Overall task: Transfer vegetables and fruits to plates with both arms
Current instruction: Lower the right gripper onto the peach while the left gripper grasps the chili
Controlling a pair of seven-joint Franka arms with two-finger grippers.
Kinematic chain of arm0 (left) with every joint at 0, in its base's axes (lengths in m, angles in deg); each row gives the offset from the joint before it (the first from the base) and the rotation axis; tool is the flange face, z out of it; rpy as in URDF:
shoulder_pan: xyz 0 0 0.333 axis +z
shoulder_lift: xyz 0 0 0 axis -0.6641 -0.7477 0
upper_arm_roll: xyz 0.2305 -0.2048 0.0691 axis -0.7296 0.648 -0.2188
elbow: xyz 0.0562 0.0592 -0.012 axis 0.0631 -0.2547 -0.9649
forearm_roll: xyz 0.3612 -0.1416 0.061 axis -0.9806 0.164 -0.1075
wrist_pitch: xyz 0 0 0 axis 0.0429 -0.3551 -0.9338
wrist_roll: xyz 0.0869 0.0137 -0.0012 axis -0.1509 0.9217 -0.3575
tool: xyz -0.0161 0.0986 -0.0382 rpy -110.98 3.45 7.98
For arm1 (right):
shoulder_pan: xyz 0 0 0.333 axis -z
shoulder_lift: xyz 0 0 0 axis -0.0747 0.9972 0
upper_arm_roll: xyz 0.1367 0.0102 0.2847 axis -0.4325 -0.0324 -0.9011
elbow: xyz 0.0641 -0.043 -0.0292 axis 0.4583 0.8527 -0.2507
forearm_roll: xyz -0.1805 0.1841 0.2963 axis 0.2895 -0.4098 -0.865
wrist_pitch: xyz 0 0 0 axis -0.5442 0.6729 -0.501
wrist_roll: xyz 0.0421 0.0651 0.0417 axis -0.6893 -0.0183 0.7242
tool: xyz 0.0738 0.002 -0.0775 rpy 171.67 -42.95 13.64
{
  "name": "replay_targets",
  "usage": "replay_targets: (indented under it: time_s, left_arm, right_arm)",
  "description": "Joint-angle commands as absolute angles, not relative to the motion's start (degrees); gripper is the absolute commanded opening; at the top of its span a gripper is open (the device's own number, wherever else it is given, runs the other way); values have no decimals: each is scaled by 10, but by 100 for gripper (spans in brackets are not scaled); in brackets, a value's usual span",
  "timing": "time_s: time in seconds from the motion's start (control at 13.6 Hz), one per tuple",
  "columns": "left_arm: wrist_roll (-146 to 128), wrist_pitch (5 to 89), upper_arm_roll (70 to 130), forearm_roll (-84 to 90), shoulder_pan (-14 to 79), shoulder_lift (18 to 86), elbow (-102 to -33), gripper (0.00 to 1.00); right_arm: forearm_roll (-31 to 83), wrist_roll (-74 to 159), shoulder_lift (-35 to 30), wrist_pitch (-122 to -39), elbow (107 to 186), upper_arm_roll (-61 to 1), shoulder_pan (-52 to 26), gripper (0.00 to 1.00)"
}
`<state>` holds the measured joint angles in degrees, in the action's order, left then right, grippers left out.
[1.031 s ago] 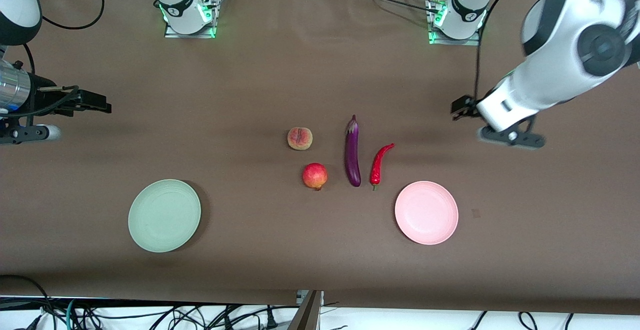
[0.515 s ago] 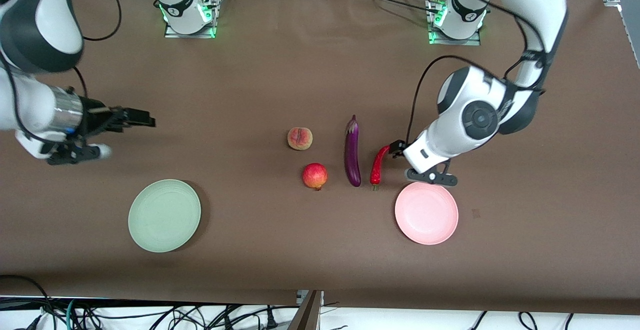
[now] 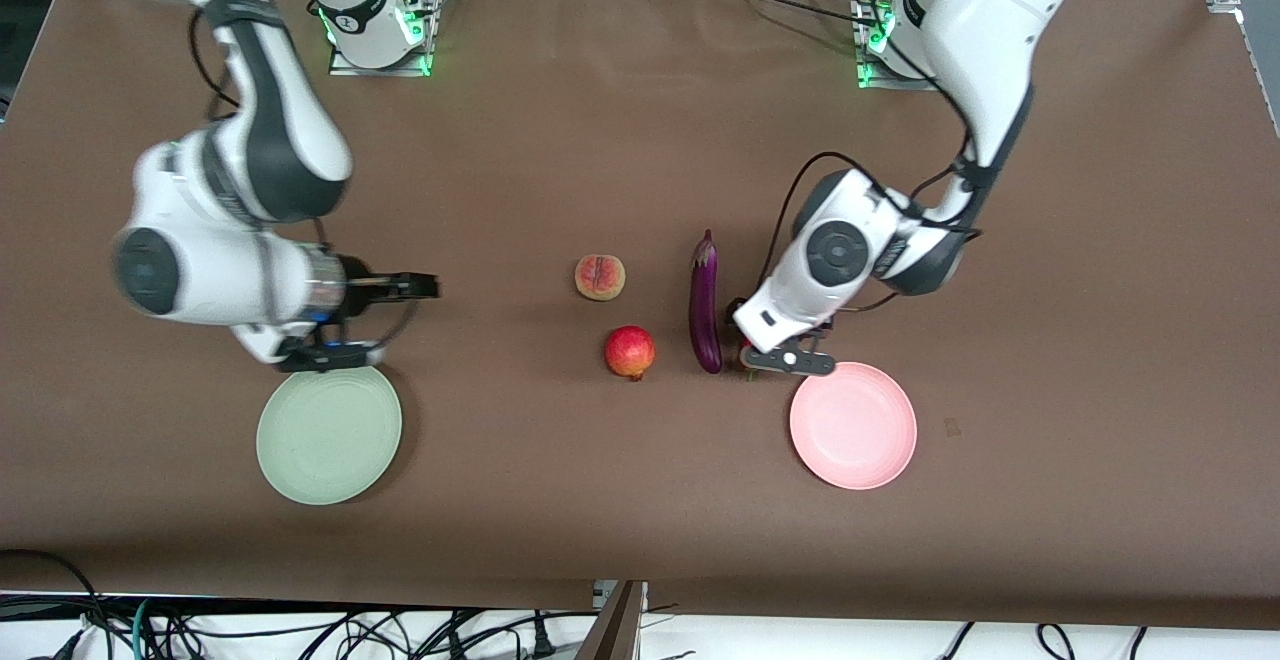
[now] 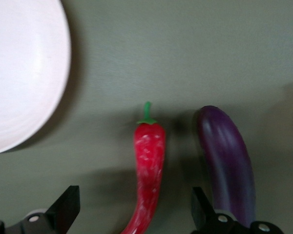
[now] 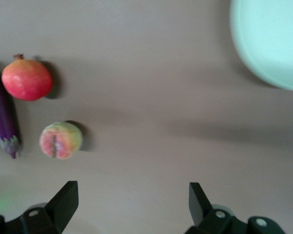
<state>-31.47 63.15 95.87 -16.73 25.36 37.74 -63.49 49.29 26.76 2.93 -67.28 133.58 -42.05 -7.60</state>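
Note:
My left gripper (image 4: 135,210) is open, and its fingers straddle the red chili pepper (image 4: 149,165) low over the table. The purple eggplant (image 4: 227,161) lies beside the chili, and the pink plate (image 4: 19,73) is close by. In the front view my left hand (image 3: 775,325) hides most of the chili, between the eggplant (image 3: 705,305) and the pink plate (image 3: 853,425). My right gripper (image 3: 420,287) is open and empty over bare table, between the green plate (image 3: 329,431) and the peach (image 3: 600,277). The pomegranate (image 3: 630,352) sits nearer the camera than the peach.
The right wrist view shows the pomegranate (image 5: 27,79), the peach (image 5: 61,140), the eggplant (image 5: 4,117) and the green plate's rim (image 5: 273,39). The brown table (image 3: 560,500) is bare along its front edge, with cables hanging below it.
My left gripper has swung in from the table's end and come down over the chili. My right gripper has moved inward toward the fruits, past the green plate. The objects have not moved.

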Motion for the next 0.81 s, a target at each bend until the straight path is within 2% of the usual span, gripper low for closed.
replay_targets:
  time_s: [0.0,0.15,0.29,0.44,0.52,0.74]
  left_arm:
    - [-354,653,953,-201,240,356,-626,96]
    - [-354,653,952,-201,239,355,-627,49]
    - [-352,653,951,-202,242,352,-627,28]
    - [-351,653,951,-202,243,352,-628,18]
    - [-346,652,951,-202,249,352,-628,3]
    - [-323,628,952,-201,269,370,-627,3]
  right_arm:
    - [477,225,59,-700,1334,-415,-126,100]
    - [476,189,82,-735,1335,-415,-156,100]
    - [475,147,104,-784,1335,-415,-184,100]
    - [474,111,126,-828,1334,-416,-208,100]
    - [474,99,135,-847,1334,-416,-217,100]
    - [474,77,155,-881,1334,-416,-235,100]
